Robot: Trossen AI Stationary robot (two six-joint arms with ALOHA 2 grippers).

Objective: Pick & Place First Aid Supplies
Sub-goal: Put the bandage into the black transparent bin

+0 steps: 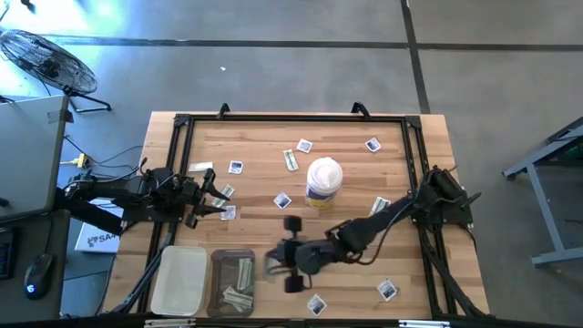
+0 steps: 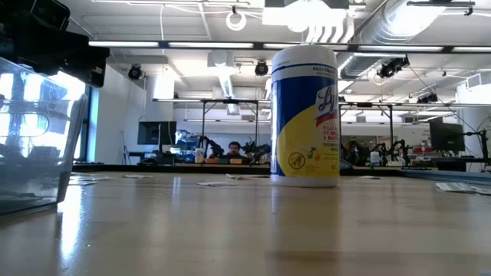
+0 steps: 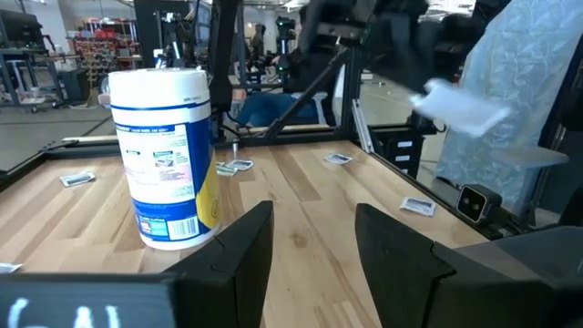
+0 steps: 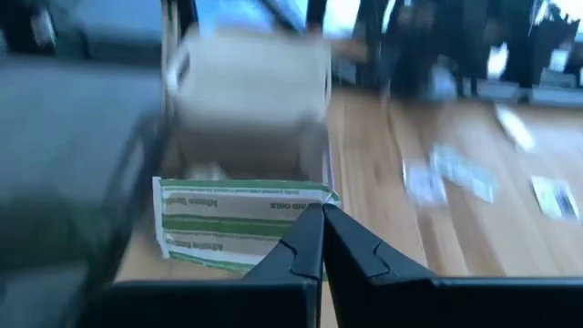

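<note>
One green-white strip (image 4: 239, 226) pinched in right gripper (image 4: 319, 239) | beside bin (image 1: 233, 281) | left gripper (image 3: 310, 239) part open, idle

- Green-white strip packet (image 4: 239, 225): narrow, with green bands and print, pinched at one end between closed dark fingertips and hanging flat and level, up off the wood.
- Square white packets with blue print lie flat and scattered on the wooden table: one (image 1: 304, 145) and one (image 1: 372, 144) near the far edge, one (image 1: 237, 168) left of centre, one (image 1: 282, 200) mid-table, one (image 1: 387, 290) and one (image 1: 316, 304) by the near edge.
- Green-white strips (image 1: 240, 283) lie piled in the clear bin.
</note>
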